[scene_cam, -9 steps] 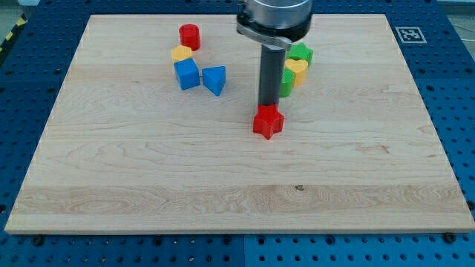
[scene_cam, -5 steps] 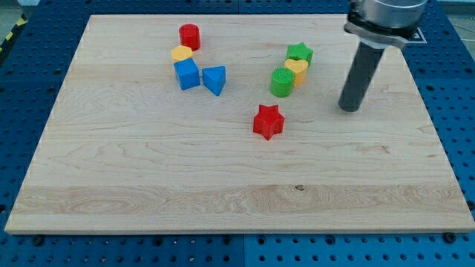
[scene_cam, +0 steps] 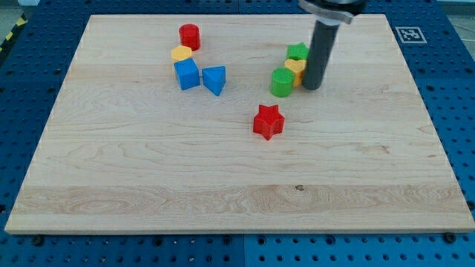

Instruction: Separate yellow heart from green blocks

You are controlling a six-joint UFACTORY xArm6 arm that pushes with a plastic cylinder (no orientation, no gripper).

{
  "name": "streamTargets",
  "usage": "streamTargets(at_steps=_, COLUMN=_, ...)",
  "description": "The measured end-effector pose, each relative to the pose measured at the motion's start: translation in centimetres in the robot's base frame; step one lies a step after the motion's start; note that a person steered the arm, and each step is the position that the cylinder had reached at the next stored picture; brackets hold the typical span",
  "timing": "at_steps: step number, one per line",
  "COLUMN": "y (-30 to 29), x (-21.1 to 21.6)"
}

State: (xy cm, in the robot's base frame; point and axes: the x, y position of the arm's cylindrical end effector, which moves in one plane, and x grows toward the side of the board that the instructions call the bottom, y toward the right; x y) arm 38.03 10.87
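The yellow heart [scene_cam: 295,70] sits between two green blocks right of the board's middle, near the top. A green star [scene_cam: 297,52] touches it from above. A green cylinder [scene_cam: 281,82] touches it from the lower left. My tip [scene_cam: 312,87] stands just right of the yellow heart, close to or touching its right side. The rod covers part of the heart and of the green star.
A red star [scene_cam: 268,122] lies below the green cylinder. At the upper left stand a red cylinder [scene_cam: 190,35], a yellow block [scene_cam: 181,53], a blue cube [scene_cam: 186,74] and a blue triangular block [scene_cam: 214,79]. A marker tag [scene_cam: 409,34] is at the top right.
My tip went from just above the red star out to the right, then came back left and up to the yellow heart's right side. The blocks have not visibly moved.
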Motion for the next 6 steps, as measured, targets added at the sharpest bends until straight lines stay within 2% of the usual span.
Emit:
streamTargets(at_steps=3, y=-4.3, x=-2.4)
streamTargets(at_steps=5, y=-5.9, x=-1.4)
streamTargets(at_steps=6, y=-6.3, x=-3.3)
